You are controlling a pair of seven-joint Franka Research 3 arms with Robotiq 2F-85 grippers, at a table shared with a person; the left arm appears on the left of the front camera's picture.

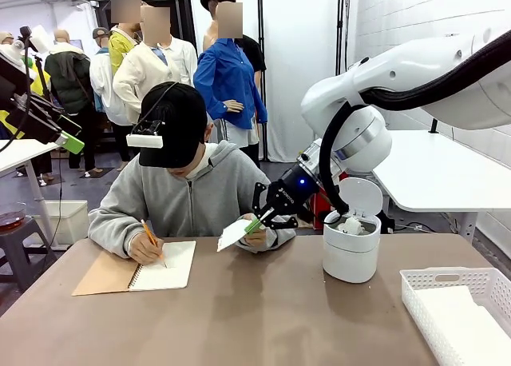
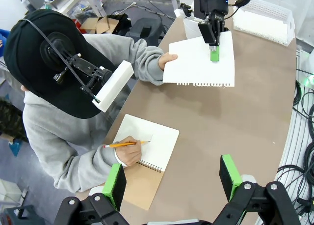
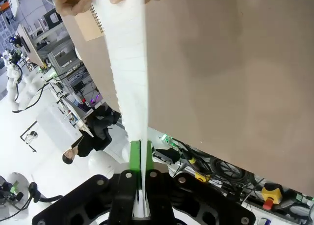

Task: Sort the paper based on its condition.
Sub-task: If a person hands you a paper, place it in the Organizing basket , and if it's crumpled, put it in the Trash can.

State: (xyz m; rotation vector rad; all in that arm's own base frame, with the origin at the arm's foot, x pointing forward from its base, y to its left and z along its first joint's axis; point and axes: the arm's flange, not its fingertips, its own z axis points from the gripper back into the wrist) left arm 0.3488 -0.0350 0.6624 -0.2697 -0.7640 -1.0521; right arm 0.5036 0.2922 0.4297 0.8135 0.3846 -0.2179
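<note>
The right gripper (image 1: 254, 220) has its green pads pinched flat on one edge of a thin, smooth white sheet (image 1: 234, 234); the sheet is in the air above the brown table (image 1: 263, 318), its opposite side held in the person's hand (image 2: 167, 60); one edge carries a ragged fringe of torn binding holes. The left gripper (image 2: 171, 178) hangs high over the table, jaws wide apart and gripping nothing. The person's other hand (image 1: 144, 248) presses a yellow pencil (image 1: 153, 242) to a spiral-bound notebook (image 1: 164, 266) with a brown cover. A round white bin (image 1: 351, 250), lid tipped up, holds crumpled white wads (image 1: 350, 224); a white lattice plastic basket (image 1: 455, 302) near the table's right corner holds flat paper (image 1: 471, 322).
</note>
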